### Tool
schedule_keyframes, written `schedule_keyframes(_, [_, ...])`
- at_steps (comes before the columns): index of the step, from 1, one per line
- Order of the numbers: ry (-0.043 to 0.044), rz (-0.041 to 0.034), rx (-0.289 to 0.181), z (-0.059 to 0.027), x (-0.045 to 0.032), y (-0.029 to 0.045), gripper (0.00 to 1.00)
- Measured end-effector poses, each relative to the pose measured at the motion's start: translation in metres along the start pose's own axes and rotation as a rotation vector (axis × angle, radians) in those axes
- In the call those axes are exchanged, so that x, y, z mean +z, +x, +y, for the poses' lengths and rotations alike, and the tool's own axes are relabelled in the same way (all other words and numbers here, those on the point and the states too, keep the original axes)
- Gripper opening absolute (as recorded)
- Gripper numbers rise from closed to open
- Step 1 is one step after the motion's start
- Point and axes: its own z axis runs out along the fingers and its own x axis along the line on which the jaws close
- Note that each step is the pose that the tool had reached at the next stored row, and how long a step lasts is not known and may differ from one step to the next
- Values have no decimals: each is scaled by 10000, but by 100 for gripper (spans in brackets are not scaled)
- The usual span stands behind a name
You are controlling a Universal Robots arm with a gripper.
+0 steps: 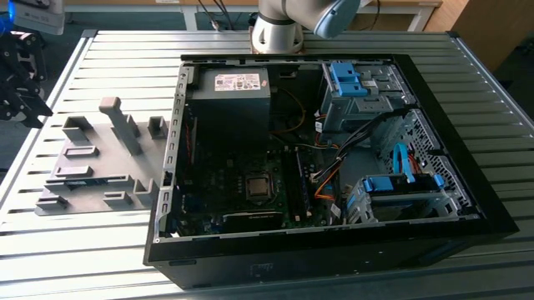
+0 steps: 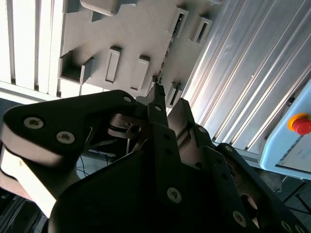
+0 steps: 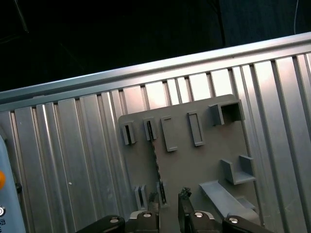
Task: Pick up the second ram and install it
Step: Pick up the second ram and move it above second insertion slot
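The second ram (image 1: 92, 182) is a thin blue-green stick standing on edge in a slotted holder on the grey holder plate (image 1: 109, 159), at the exterior view's left. Both wrist views show it edge-on as a thin dark line (image 3: 155, 165) (image 2: 164, 58). My gripper (image 3: 169, 199) (image 2: 169, 99) hangs above the plate, well clear of the stick, with one end of the stick just ahead of its fingertips (image 3: 183, 194). The jaws stand open with nothing between them. The open computer case (image 1: 334, 156) lies at the exterior view's right of the plate.
Grey blocks and a tall bracket (image 1: 125, 122) rise from the holder plate. The ribbed metal table (image 3: 73, 155) ends just beyond the plate, with dark floor past it. A pale box with a red button (image 2: 301, 124) stands off to one side. The arm's base (image 1: 279, 28) sits behind the case.
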Motion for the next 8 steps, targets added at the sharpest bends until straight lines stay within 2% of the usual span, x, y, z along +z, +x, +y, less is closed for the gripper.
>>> schedule_keyframes(8, [1,-2,1,0,8,1,30])
